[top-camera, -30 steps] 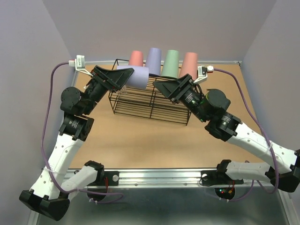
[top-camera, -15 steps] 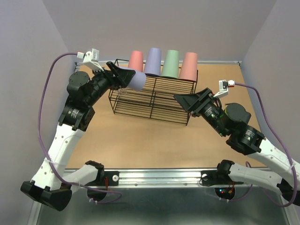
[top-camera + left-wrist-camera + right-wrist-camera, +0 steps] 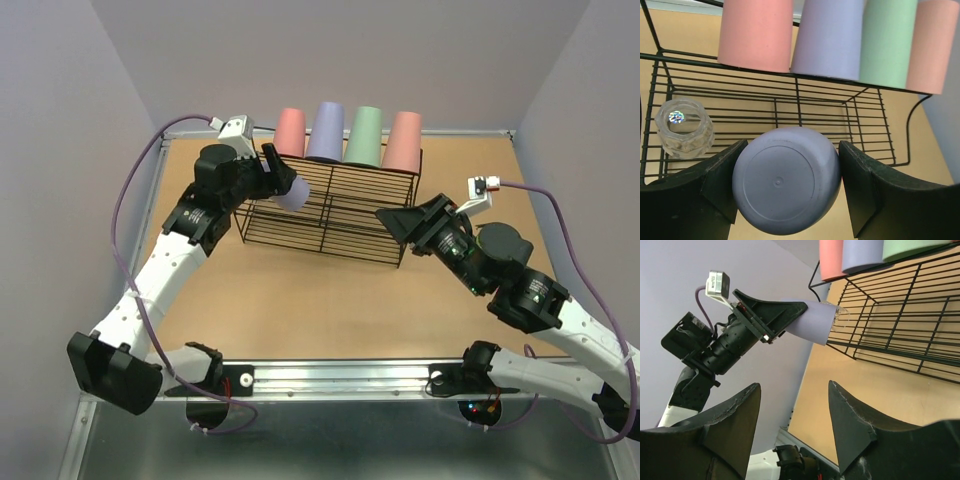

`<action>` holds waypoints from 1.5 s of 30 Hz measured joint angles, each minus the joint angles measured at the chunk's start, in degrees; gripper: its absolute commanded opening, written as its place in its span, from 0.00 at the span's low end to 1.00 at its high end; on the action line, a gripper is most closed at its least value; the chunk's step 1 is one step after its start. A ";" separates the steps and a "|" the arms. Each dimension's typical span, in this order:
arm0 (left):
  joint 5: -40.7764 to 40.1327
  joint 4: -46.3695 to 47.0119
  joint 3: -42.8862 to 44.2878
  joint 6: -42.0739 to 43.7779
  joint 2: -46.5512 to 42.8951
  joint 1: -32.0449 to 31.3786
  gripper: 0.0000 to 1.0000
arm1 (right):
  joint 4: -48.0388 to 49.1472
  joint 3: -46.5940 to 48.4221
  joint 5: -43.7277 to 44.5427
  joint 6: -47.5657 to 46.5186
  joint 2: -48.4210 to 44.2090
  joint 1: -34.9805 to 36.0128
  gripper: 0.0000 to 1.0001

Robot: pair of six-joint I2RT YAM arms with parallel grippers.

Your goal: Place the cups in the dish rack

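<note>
At the left end of the dish rack (image 3: 325, 222), the left jaws grip a lavender cup (image 3: 787, 182) by its sides, and it is probably light, stiff, slick plastic; the right jaws stand open, empty.

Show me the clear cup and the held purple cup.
clear cup (image 3: 684, 129): left wrist view, on its faceted side.
held purple cup (image 3: 785, 181): left wrist view, on its flat base.

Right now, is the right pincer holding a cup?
No, the right pincer is open with nothing in it; only the left pincer grips a purple cup.
</note>
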 measured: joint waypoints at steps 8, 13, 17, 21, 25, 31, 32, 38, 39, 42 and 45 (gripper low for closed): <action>-7.41 0.96 0.46 4.94 6.75 -2.75 0.00 | -1.03 0.02 0.66 -1.22 1.18 0.00 0.62; -11.30 2.03 0.85 7.21 11.43 -4.37 0.00 | -1.86 0.04 0.74 -2.49 2.97 0.00 0.62; -14.10 3.19 0.85 8.26 11.87 -5.11 0.00 | -2.27 0.07 0.72 -3.32 4.09 0.00 0.62; -16.09 4.72 0.85 9.73 11.87 -5.66 0.00 | -2.40 0.09 0.72 -3.67 4.20 0.00 0.62; -18.51 4.83 0.85 11.85 11.89 -6.91 0.00 | -2.58 0.09 0.79 -4.13 4.22 0.00 0.62; -21.03 5.20 0.44 13.88 11.89 -9.18 0.00 | -2.91 0.09 1.11 -4.87 4.94 0.00 0.63; -21.18 5.35 0.26 14.03 11.89 -9.31 0.00 | -3.13 0.09 1.14 -4.96 5.14 0.00 0.63; -23.39 5.68 -1.01 15.10 12.59 -10.43 0.11 | -3.41 0.09 1.14 -5.11 5.27 0.00 0.63; -23.65 5.68 -1.01 15.30 12.83 -10.51 0.18 | -3.41 0.09 1.14 -5.14 5.27 0.00 0.63; -24.28 5.62 -1.01 15.76 13.57 -10.69 0.40 | -3.43 0.09 1.16 -5.14 5.20 0.00 0.63; -24.68 5.55 -1.09 16.02 13.70 -10.93 0.66 | -3.43 0.09 1.18 -5.09 5.03 0.00 0.63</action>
